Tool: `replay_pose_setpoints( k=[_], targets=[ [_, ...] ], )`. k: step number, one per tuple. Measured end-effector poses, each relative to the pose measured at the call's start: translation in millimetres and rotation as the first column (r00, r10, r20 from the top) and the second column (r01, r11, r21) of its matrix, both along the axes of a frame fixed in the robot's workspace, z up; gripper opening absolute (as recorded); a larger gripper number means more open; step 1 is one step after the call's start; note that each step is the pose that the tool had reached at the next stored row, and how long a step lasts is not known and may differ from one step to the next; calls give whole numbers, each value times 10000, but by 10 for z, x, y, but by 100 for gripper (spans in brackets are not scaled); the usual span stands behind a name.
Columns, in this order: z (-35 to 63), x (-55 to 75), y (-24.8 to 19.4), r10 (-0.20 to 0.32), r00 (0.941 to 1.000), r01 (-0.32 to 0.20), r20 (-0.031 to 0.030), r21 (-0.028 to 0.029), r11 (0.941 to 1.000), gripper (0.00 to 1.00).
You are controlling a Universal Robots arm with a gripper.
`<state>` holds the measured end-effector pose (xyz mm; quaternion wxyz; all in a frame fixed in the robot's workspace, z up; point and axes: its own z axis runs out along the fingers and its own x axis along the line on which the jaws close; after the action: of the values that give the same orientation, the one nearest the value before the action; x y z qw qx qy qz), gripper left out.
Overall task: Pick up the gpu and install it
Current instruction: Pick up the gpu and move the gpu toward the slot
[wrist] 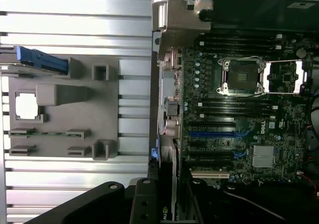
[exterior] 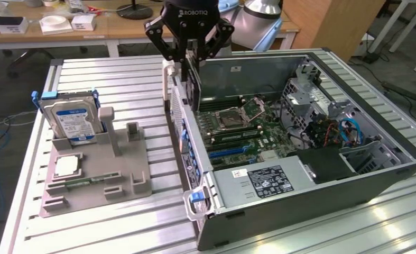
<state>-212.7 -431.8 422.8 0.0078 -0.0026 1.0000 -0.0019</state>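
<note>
My gripper hangs over the near left wall of the open computer case and is shut on the gpu. The gpu is a thin dark card that hangs edge-on below the fingers, its lower end at about the height of the case wall's top. In the wrist view the gripper holds the gpu between dark fingers, above the case's edge. The motherboard lies beneath, with its blue expansion slots bare.
A grey parts holder lies at the exterior view's left of the case, carrying a silver hard drive, a processor chip and a green memory stick. The power supply fills the case's near corner. Cables sit at its far side.
</note>
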Motion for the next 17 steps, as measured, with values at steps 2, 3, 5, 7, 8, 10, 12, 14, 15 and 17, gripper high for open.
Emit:
replay_pose_setpoints(
  k=[2,3,5,7,8,10,12,14,15,17],
  targets=[
    [0,29,0,0,10000,0,1,1,10000,27],
    [0,43,0,0,10000,0,0,0,10000,27],
    [0,69,0,-2,10000,2,0,0,10000,27],
    [0,97,0,-1,10000,1,0,0,10000,27],
    [0,108,0,-1,10000,1,0,0,10000,27],
    [0,136,0,-1,10000,1,0,0,10000,27],
    [0,162,0,-1,10000,1,0,0,10000,27],
    [0,187,0,0,10000,0,0,-1,10000,27],
    [0,200,0,0,10000,0,0,0,10000,27],
    [0,228,0,0,10000,0,0,0,10000,27]
  ],
)
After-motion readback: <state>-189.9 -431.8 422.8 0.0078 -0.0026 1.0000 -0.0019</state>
